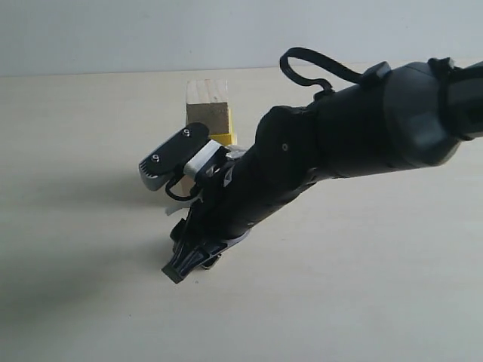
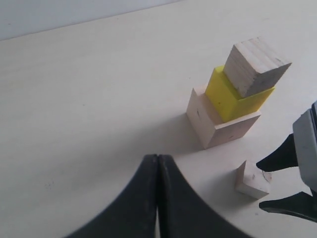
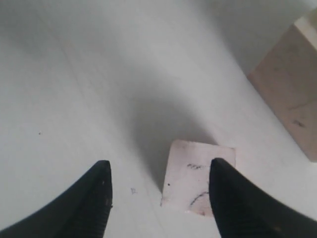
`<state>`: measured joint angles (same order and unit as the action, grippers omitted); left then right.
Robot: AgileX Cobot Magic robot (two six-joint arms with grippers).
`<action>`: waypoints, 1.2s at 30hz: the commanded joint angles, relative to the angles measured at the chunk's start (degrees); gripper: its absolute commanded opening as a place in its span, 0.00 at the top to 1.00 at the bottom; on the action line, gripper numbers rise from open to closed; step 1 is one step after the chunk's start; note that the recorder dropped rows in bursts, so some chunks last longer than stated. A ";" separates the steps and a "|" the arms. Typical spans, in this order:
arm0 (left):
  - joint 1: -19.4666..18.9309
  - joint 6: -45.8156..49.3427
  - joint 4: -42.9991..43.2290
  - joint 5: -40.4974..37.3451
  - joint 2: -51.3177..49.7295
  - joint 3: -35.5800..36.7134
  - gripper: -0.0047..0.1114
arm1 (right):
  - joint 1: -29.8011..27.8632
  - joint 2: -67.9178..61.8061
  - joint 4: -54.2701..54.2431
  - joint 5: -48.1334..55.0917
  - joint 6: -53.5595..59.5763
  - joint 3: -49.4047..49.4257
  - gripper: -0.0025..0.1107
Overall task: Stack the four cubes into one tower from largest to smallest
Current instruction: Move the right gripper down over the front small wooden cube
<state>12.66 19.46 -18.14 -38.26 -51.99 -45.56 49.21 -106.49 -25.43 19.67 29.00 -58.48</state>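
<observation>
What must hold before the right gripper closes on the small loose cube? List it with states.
1. Right gripper open: ok.
2. Smallest cube centred between its fingers: not ok, it sits toward one finger.
3. Large pale cube, yellow cube, wooden cube stacked in that order: ok.
4. Smallest cube apart from the large pale cube: ok.
5. Left gripper shut, away from the cubes: ok.
</observation>
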 commanded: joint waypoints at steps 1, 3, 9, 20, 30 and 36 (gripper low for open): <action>-0.10 -0.25 -0.45 -1.02 0.35 -0.03 0.96 | 0.15 -1.35 9.67 2.47 -8.49 -1.93 0.48; -0.10 -0.25 -0.45 -1.02 0.35 -0.03 0.96 | 0.15 -1.88 12.06 3.12 -10.13 -2.45 0.48; -0.10 -0.25 -0.45 -1.02 0.35 -0.03 0.96 | 0.15 -2.35 12.39 3.19 -10.60 -2.59 0.48; -0.10 -0.25 -0.45 -1.02 0.35 -0.03 0.96 | 0.15 -2.35 12.16 2.93 -11.31 -2.59 0.48; -0.10 -0.25 -0.45 -1.02 0.35 -0.03 0.96 | 0.15 -3.94 12.31 2.93 -11.31 -2.59 0.48; -0.10 -0.25 -0.45 -1.02 0.35 -0.03 0.96 | 0.15 -4.68 12.20 3.05 -11.44 -2.59 0.48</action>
<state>12.66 19.46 -18.14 -39.35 -51.99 -45.56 49.21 -110.05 -13.30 21.27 17.89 -61.37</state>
